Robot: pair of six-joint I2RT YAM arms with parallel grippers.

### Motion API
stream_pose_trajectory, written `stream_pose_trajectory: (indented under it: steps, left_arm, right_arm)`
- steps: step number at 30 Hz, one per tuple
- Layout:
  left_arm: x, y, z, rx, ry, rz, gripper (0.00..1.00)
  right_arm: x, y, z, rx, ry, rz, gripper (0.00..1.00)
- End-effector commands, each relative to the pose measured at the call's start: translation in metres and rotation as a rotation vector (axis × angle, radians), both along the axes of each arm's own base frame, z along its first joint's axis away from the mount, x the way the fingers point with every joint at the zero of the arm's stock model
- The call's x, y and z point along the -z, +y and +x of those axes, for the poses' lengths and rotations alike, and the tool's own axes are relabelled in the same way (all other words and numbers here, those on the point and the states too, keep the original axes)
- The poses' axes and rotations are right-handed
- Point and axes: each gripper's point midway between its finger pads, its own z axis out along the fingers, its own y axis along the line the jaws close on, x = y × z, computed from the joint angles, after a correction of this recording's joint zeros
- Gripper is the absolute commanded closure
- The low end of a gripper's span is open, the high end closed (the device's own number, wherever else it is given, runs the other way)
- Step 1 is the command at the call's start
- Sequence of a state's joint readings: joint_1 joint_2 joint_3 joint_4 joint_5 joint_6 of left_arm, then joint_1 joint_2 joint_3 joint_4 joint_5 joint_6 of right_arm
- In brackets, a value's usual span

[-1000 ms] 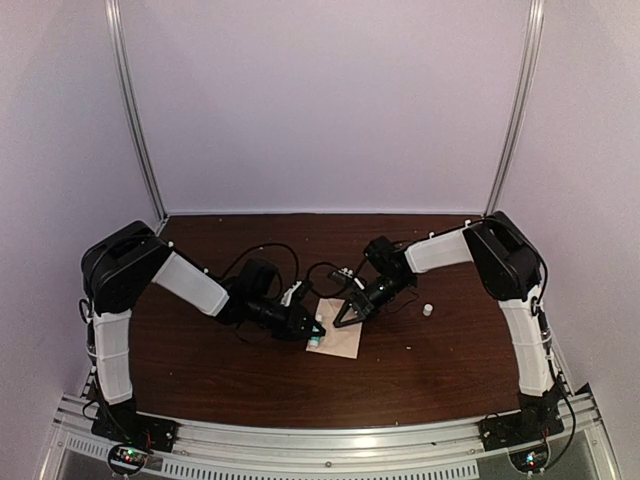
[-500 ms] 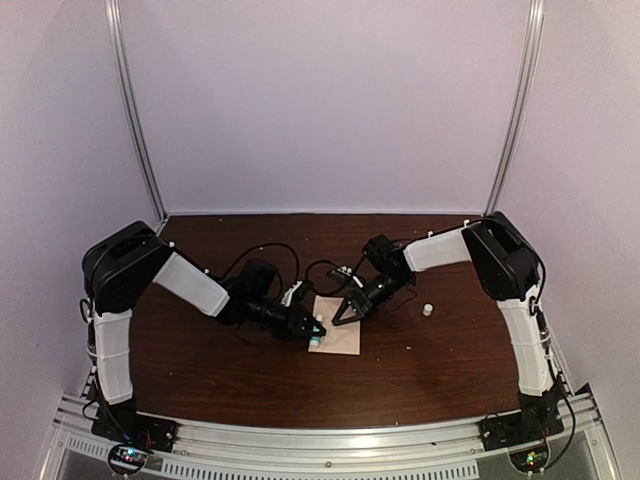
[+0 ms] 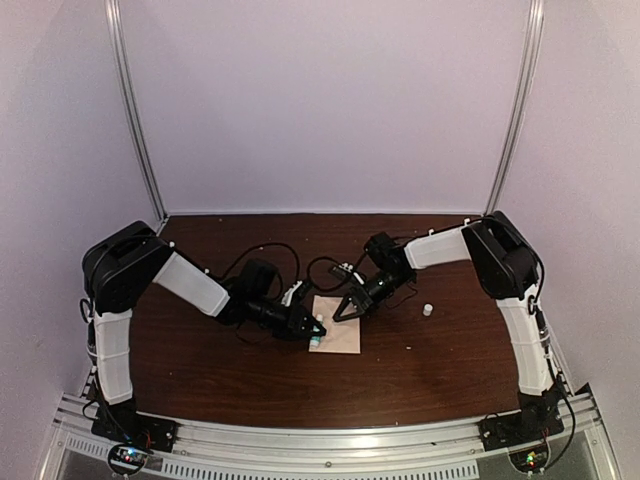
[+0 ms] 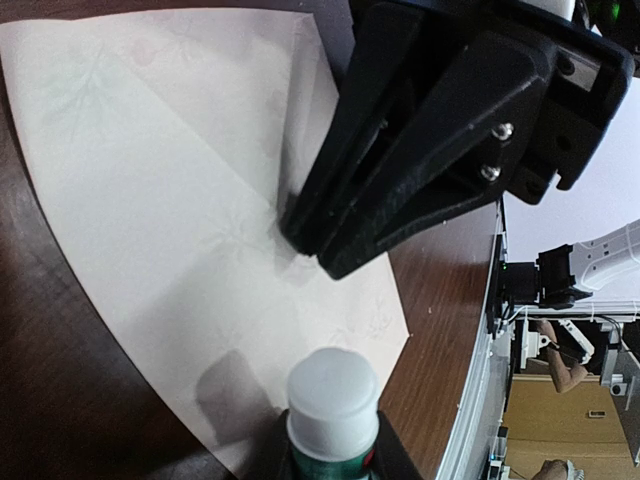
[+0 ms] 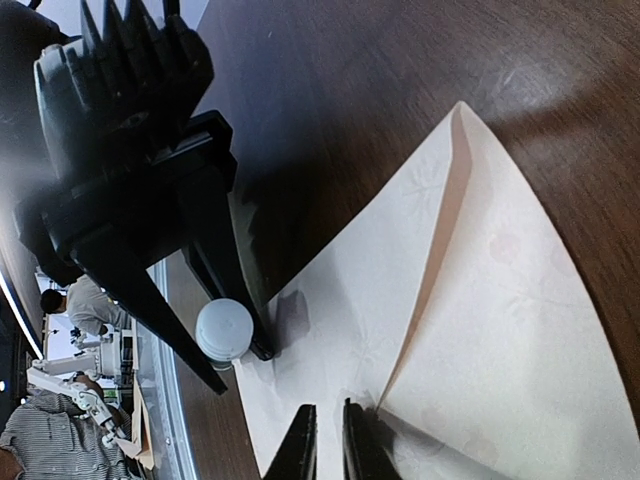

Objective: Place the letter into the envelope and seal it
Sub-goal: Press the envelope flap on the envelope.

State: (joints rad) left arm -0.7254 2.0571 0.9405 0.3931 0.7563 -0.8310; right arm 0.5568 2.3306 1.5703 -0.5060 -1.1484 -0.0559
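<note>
The cream envelope (image 3: 337, 327) lies flat on the dark table, its pointed flap (image 5: 520, 330) folded over with one edge slightly raised. My left gripper (image 3: 313, 337) hovers at the envelope's near left corner, shut on a green glue stick (image 4: 333, 400) with a white top, which points at the paper. My right gripper (image 5: 330, 448) has its jaws almost together with nothing between them. Its fingertips (image 4: 318, 248) press on the envelope beside the flap's edge. The letter does not show in any view.
A small white cap (image 3: 427, 310) lies on the table right of the envelope. Black cables (image 3: 320, 272) loop behind the grippers. The two grippers stand close together over the envelope. The metal rail (image 3: 330, 440) runs along the near edge.
My right gripper has drawn slightly back toward the envelope's far edge. The left gripper and its glue stick have stayed where they were.
</note>
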Motion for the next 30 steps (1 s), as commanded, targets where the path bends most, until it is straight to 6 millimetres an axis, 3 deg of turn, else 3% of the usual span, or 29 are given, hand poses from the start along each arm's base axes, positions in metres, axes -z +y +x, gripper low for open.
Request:
stream_pose_trajectory:
  steps: [1, 12, 15, 20, 25, 30]
  left_arm:
    - [0.031, 0.014, -0.005, -0.019, 0.056, 0.088, 1.0]
    - [0.022, 0.01, 0.004, -0.022, 0.024, 0.088, 1.0]
    - [-0.001, 0.002, 0.015, -0.023, -0.034, 0.062, 1.0]
    - [-0.074, -0.014, 0.035, -0.025, -0.191, -0.055, 1.0]
    - [-0.14, -0.024, 0.043, -0.004, -0.314, -0.143, 1.0]
    - [-0.183, -0.024, 0.051, 0.004, -0.448, -0.157, 1.0]
  right_arm:
    - [0.03, -0.016, 0.019, 0.055, -0.038, -0.106, 0.89]
    - [0.024, -0.015, 0.019, 0.048, -0.049, -0.099, 0.89]
    - [0.005, -0.013, 0.021, 0.034, -0.078, -0.068, 0.89]
    - [-0.086, -0.015, 0.035, 0.018, -0.213, 0.057, 0.88]
    - [-0.183, -0.049, 0.054, 0.068, -0.454, 0.109, 0.86]
    - [-0.232, -0.085, 0.054, 0.119, -0.692, 0.033, 0.79]
